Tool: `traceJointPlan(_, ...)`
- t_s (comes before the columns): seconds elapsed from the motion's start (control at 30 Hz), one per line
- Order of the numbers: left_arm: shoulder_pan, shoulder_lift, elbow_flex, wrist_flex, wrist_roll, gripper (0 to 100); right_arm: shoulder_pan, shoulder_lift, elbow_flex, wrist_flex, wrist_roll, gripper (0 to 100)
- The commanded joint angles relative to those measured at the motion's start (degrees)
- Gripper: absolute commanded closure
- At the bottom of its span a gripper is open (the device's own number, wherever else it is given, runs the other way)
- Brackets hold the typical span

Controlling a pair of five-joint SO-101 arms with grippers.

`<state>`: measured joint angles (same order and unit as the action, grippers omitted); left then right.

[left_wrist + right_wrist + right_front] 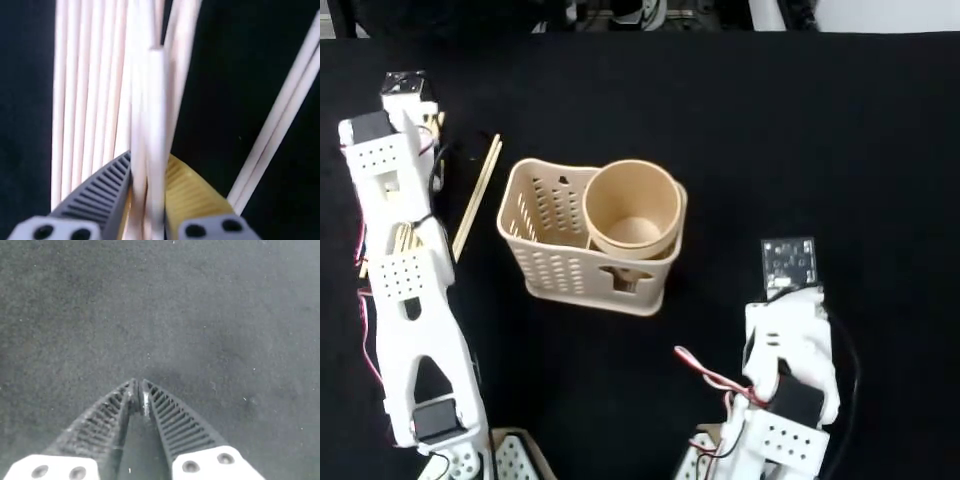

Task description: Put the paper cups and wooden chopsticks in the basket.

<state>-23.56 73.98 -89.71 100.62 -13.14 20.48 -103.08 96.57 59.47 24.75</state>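
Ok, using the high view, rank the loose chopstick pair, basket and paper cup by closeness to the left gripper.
1. Loose chopstick pair, lying beside the left arm.
2. Basket, mid-table, beyond the pair.
3. Paper cup, in the basket's compartment farther from the left gripper, which is shut on a chopstick bundle.

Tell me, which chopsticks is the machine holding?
The chopsticks pinched in the left end effector; the loose pair beside the basket lies untouched.
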Motion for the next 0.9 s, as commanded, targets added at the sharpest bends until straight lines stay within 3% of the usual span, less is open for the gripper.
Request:
traceJointPlan(0.0, -0.3, -12.1, 11.3, 0.5, 1.1, 97, -0.5, -4.3, -0.1, 0.3, 0.5, 98.4)
traceJointPlan(0.53, -0.1, -59.8, 60.9, -1.6, 1.1, 97, -0.5, -4.3, -0.1, 0.3, 0.5, 98.4)
traceJointPlan(0.7, -0.1, -70.3, 75.0, -11.5, 1.1, 97, -0.5, -4.3, -0.1, 0.3, 0.5, 98.4)
traceJointPlan(0.87, -0.1, -80.3, 91.6, -28.9, 1.1, 97, -0.5, -4.3, -0.1, 0.3, 0.5, 98.4)
